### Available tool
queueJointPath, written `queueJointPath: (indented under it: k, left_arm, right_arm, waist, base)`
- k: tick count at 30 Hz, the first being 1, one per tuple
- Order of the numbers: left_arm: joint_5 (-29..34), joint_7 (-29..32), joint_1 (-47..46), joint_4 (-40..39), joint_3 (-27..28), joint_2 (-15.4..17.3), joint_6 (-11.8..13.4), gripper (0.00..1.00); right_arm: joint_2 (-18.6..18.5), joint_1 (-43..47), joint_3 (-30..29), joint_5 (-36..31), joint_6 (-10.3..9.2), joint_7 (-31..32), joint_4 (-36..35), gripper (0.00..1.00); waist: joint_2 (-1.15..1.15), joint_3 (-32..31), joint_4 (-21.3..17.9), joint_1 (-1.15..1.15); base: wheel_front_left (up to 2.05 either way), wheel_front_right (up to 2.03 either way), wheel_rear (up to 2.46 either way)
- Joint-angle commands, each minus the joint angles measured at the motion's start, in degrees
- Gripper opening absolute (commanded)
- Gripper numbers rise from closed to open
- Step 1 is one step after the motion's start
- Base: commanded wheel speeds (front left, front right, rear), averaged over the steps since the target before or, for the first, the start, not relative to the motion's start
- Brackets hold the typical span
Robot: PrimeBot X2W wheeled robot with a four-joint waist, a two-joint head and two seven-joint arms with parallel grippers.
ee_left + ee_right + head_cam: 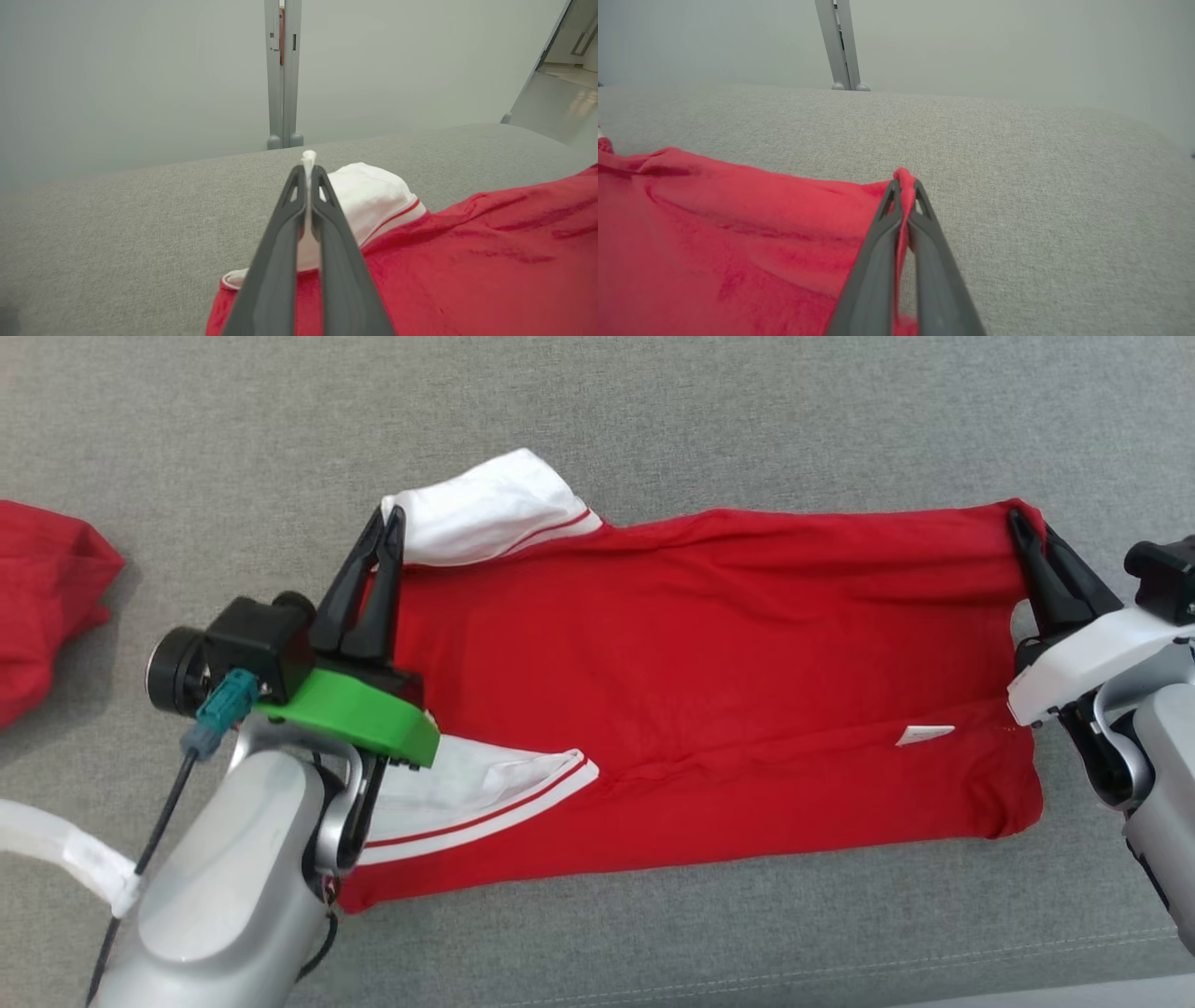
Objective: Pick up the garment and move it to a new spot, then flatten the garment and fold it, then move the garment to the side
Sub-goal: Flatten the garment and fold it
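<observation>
The garment (691, 700) is a red shirt with white, red-striped sleeves, spread across the grey cushion and folded over lengthwise. My left gripper (390, 518) is shut on the white sleeve edge at the garment's far left corner; the left wrist view shows white cloth (369, 200) pinched between its tips (308, 170). At the far right corner my right gripper (1027, 523) is shut on the red hem; the right wrist view shows red cloth (738, 224) squeezed between its tips (904, 184). A small white label (924, 735) lies on the red cloth near the right end.
A second red cloth (42, 607) lies bunched at the left edge of the grey cushion (653, 420). The cushion's front seam (934, 971) runs along the bottom. A grey post (281, 74) stands behind the cushion against a pale wall.
</observation>
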Motion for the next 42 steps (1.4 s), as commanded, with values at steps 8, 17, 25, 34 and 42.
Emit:
queueJointPath:
  k: [8,17,25,34,42]
  left_arm:
    - [-1.1,0.59,12.41,-13.07,1.12,2.44,6.44,0.0]
    - [-3.01,0.08,22.5,-17.25,1.2,1.9,9.99,0.0]
    - [-3.82,-0.81,26.82,-14.45,2.64,-0.7,9.94,1.0]
    - [3.18,-1.0,27.27,-15.23,9.67,-4.35,8.08,1.0]
    - [12.91,-1.0,27.79,-16.95,17.08,-9.8,4.82,1.0]
  right_arm:
    - [1.63,6.18,-5.43,-2.95,-0.11,-0.16,-3.77,0.0]
    - [3.3,15.06,-11.01,-3.71,-0.11,-0.15,-9.07,0.0]
    - [5.73,21.08,-13.72,-3.28,-0.11,-0.16,-12.7,1.0]
    - [5.7,22.97,-15.95,-3.44,-0.11,-0.15,-17.08,1.0]
    - [5.99,20.38,-13.92,-2.73,-0.11,-0.15,-7.53,1.0]
  waist:
    - [0.0,-1.57,0.94,0.0]
    - [0.0,-3.08,1.67,0.0]
    - [0.0,-4.05,1.37,0.0]
    - [0.0,-5.55,1.24,0.0]
    - [0.0,-5.69,2.54,0.0]
  base:
    - [0.0,0.0,0.0]
    - [0.0,0.0,0.0]
    - [0.0,0.0,0.0]
    - [0.0,0.0,0.0]
    - [0.0,0.0,0.0]
